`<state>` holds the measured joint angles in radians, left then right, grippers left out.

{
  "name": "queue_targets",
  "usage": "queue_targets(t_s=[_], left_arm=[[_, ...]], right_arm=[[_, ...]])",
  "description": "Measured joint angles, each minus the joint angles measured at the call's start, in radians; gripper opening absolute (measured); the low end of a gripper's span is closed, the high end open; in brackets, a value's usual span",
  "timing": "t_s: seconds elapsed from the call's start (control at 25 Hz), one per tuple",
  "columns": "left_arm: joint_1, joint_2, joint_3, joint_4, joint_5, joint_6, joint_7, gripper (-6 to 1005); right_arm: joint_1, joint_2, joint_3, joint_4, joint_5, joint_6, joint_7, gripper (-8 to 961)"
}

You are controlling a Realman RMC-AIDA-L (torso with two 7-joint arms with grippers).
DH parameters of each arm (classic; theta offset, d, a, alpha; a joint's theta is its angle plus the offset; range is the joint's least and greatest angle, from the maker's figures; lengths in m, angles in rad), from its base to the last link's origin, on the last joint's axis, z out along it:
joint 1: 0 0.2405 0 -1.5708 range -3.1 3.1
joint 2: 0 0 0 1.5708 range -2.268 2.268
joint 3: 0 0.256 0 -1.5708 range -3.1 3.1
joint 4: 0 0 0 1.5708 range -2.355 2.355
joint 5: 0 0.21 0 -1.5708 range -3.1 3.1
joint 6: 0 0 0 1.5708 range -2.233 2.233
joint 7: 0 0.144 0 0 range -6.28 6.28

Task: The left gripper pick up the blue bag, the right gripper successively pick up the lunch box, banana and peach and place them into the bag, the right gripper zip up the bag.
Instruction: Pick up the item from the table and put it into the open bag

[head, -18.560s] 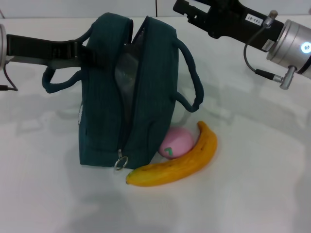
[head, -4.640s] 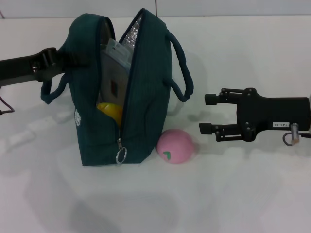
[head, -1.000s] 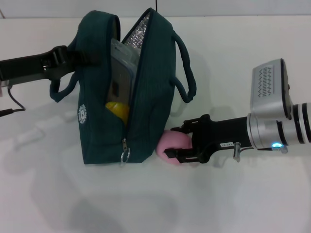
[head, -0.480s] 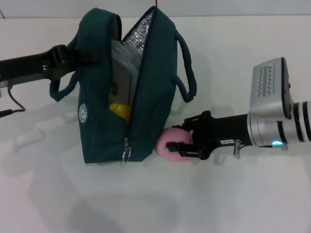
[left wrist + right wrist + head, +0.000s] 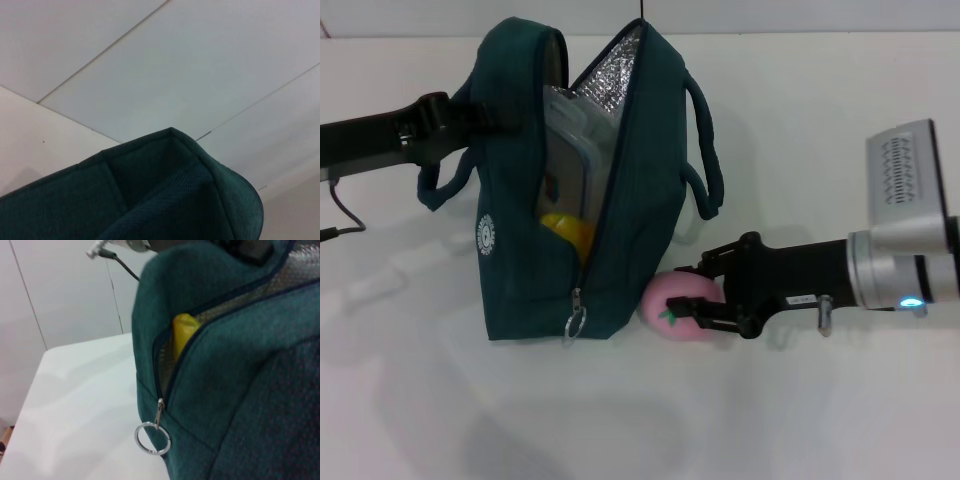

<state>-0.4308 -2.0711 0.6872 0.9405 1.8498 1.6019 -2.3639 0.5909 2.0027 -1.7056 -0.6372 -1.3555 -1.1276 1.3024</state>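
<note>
Left gripper [image 5: 480,112] reaches in from the table's left edge and is clamped on the fabric of the blue bag's left side, holding it upright toward the far left part of the white table [image 5: 800,420]. From that arm's wrist camera only the bag's dark teal fabric [image 5: 165,195] shows against pale wall panels. The bag's top is unzipped, its silver lining exposed; the clear lunch box [image 5: 570,150] stands inside, and the banana [image 5: 570,228] shows yellow below it. A zipper pull with a metal ring [image 5: 574,324] hangs at the bag's near end. Just beside the bag's lower right side sits the pink peach [image 5: 672,305], touching the fabric. Right gripper [image 5: 715,300], coming in from the right edge, has its fingers closed around the peach near the tabletop.
</note>
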Motion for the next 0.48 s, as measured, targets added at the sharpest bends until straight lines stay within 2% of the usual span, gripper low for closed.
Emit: queue_targets(t_s=[0.24, 0.4, 0.48], left_arm=[[0.007, -0.002, 0.0, 0.0, 0.0, 0.0, 0.0, 36], [0.008, -0.007, 0.001, 0.0, 0.0, 0.0, 0.0, 36], [0.009, -0.009, 0.0, 0.0, 0.0, 0.0, 0.0, 36]], right_arm=[[-0.05, -0.015, 0.086, -0.052, -0.056, -0.078, 0.014, 305], [-0.08, -0.016, 0.197, -0.081, -0.126, -0.175, 0.024, 272], [-0.092, -0.018, 0.273, -0.092, -0.151, -0.267, 0.024, 261]])
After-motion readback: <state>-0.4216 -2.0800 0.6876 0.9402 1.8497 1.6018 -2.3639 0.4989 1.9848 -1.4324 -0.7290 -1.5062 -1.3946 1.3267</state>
